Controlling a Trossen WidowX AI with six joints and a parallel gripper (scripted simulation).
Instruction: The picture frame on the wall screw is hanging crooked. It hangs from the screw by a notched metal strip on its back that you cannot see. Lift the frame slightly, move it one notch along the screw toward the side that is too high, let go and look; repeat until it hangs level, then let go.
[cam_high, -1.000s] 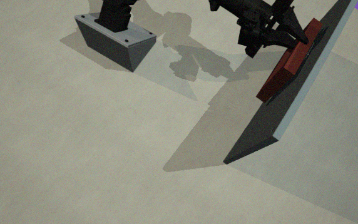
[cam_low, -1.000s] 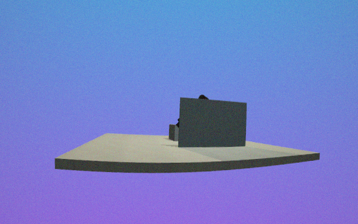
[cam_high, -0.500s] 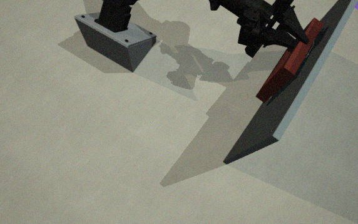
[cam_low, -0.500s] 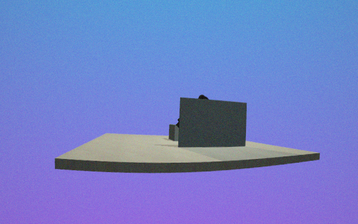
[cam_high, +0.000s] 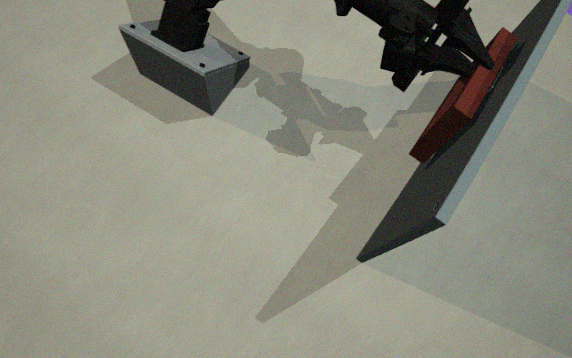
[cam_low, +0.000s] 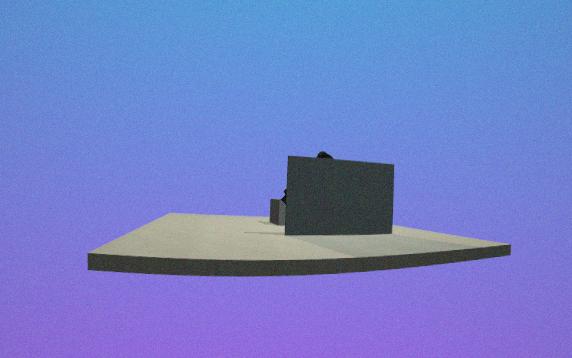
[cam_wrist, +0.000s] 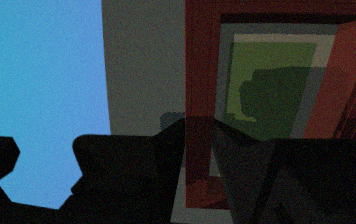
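The red picture frame (cam_high: 472, 100) (cam_wrist: 202, 60) is in front of the dark face of the wall panel (cam_high: 415, 200) (cam_low: 340, 200) (cam_wrist: 142, 65). It holds a green picture (cam_wrist: 272, 54) inside a pale border. My gripper (cam_high: 482, 71) (cam_wrist: 197, 123) is shut on the frame's side rail, one finger on each side of it. In the wrist view the gripped rail looks nearly upright, but I cannot tell whether the frame is level. The screw and the notched strip are hidden behind the frame. The panel hides the frame in the exterior view.
The arm's grey base block (cam_high: 170, 62) stands on the pale floor (cam_high: 150, 225) (cam_low: 200, 245), off to the panel's front side. The panel's near edge runs beyond the frame. In the exterior view only small dark parts of the arm show past the panel.
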